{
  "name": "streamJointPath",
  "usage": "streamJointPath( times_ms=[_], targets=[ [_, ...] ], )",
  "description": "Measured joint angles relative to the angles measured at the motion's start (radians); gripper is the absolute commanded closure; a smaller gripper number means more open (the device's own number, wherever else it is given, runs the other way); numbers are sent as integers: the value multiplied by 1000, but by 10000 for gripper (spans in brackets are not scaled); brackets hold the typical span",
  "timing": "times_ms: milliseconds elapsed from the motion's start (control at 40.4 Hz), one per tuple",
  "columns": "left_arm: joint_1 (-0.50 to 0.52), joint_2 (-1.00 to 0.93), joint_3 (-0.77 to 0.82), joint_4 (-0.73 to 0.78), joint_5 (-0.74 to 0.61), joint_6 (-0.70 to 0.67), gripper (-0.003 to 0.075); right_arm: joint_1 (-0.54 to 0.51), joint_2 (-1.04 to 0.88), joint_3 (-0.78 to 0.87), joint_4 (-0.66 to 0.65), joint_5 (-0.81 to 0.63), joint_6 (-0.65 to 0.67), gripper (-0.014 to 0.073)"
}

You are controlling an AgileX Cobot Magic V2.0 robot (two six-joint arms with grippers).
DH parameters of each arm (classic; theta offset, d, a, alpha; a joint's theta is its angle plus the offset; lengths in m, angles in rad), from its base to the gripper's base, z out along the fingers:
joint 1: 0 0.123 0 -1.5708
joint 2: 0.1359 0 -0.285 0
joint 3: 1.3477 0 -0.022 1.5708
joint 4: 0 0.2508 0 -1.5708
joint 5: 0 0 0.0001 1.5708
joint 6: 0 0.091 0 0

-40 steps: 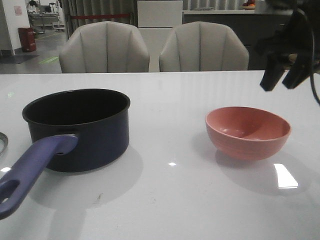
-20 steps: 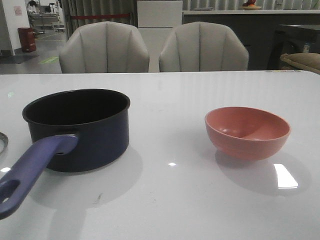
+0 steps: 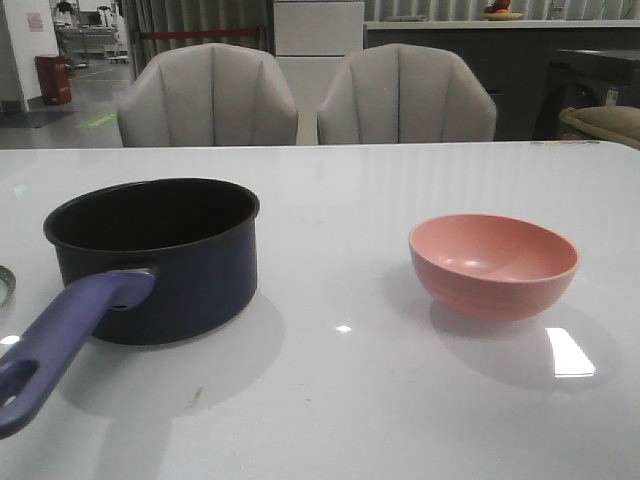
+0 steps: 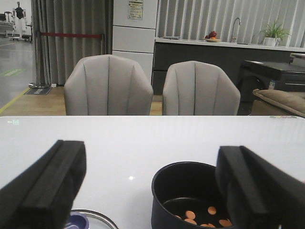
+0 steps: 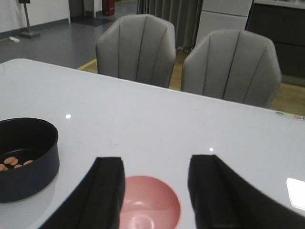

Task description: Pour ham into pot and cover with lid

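Note:
The dark navy pot point(image 3: 155, 260) stands on the left of the white table, its purple-blue handle point(image 3: 70, 340) pointing toward me. Several orange ham slices point(image 4: 209, 210) lie on its bottom, also seen as ham point(image 5: 14, 162) in the right wrist view. The lid point(image 4: 90, 220) lies flat on the table beside the pot, and only a sliver of its rim point(image 3: 4, 285) shows in the front view. My left gripper point(image 4: 151, 164) hangs open above and in front of pot and lid. Over the empty pink bowl point(image 5: 152, 205), my right gripper point(image 5: 157, 164) is open and holds nothing. Neither gripper appears in the front view.
The pink bowl point(image 3: 493, 265) sits upright on the right half of the table. Two grey chairs point(image 3: 210, 95) stand behind the table's far edge point(image 3: 320, 145). Bare tabletop point(image 3: 340, 330) lies between pot and bowl.
One second ago the right gripper hung at the upper right of the front view; it has since left that view. Pot and bowl have stayed in place.

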Motion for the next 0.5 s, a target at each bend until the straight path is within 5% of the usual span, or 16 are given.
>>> streamJointPath(
  times_ms=[347,495],
  targets=[
    [0,0,0,0,-1,0,115,0,-291,274,24,-31,0,179],
    [0,0,0,0,-1,0,115,0,-291,299,40,-31,0,414]
  ],
)
